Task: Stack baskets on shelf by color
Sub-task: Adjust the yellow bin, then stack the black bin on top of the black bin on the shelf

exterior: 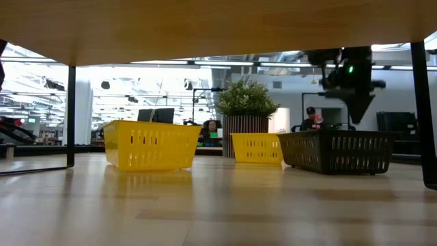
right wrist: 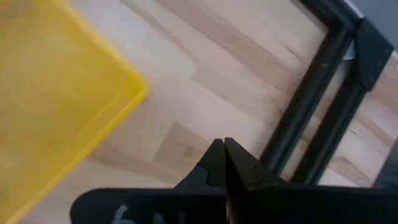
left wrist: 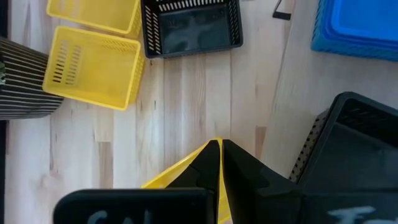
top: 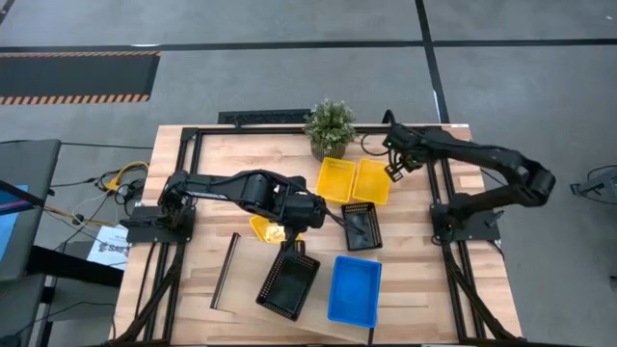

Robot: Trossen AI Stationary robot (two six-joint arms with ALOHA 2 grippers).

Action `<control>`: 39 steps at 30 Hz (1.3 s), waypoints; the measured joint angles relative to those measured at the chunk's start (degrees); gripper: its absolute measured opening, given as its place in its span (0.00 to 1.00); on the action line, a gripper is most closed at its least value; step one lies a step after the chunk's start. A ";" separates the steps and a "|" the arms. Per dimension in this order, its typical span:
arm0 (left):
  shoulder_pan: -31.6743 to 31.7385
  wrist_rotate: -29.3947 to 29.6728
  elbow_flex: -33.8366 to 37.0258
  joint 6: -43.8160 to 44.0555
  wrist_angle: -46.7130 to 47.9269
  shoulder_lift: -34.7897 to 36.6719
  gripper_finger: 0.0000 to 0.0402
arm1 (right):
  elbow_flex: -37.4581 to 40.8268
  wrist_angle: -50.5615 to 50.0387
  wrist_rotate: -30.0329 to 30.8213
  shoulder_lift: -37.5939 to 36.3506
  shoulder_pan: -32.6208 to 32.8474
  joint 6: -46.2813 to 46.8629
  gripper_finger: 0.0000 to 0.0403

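A yellow basket [top: 266, 229] is lying mostly hidden beneath the left pincer [left wrist: 221, 149], which is clamping its rim. The right pincer [right wrist: 224, 148] is hanging closed and empty beside another yellow basket [right wrist: 50, 106].

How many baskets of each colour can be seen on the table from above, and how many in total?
yellow baskets: 3
black baskets: 2
blue basket: 1 (whether more are nested in it cannot be told)
Total: 6
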State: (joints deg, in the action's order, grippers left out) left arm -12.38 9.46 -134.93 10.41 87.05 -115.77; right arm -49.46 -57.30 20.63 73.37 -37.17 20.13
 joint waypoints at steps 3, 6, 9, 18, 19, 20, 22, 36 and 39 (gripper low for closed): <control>0.00 -0.01 0.00 0.76 -0.03 0.00 0.02 | 2.33 4.22 -2.60 4.58 -2.46 0.00 0.02; -0.26 -0.16 0.00 1.33 -0.02 -0.01 0.02 | 3.16 9.47 -9.94 8.47 -3.09 -1.80 0.03; -0.51 -0.18 0.00 1.31 0.01 -0.02 0.02 | 2.66 19.07 -23.90 9.90 -1.48 -7.24 0.03; -0.50 -0.20 -0.02 1.29 0.48 -0.02 0.02 | -3.12 25.56 -43.20 9.15 5.41 -18.38 0.02; -0.50 -0.20 -0.02 1.29 0.87 -0.02 0.02 | -3.90 24.91 -41.77 8.16 5.42 -18.00 0.02; -0.50 -0.20 -0.02 1.29 1.11 -0.02 0.02 | -4.71 23.65 -40.79 7.04 5.36 -17.39 0.02; -0.50 -0.20 -0.02 1.29 1.09 -0.02 0.02 | -6.32 20.46 -39.70 4.30 5.09 -14.91 0.02; 3.38 -0.14 3.41 -10.33 -17.99 -0.59 0.02 | 0.54 -0.78 -26.63 -14.17 17.21 6.93 0.05; 4.91 -1.33 7.19 -20.02 -20.48 -0.59 0.05 | 3.45 -1.15 -26.58 -17.70 18.80 11.04 0.06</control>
State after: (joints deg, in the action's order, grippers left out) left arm -7.47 8.13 -127.74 -9.60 66.57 -116.36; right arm -46.01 -58.45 -5.96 55.67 -18.37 31.17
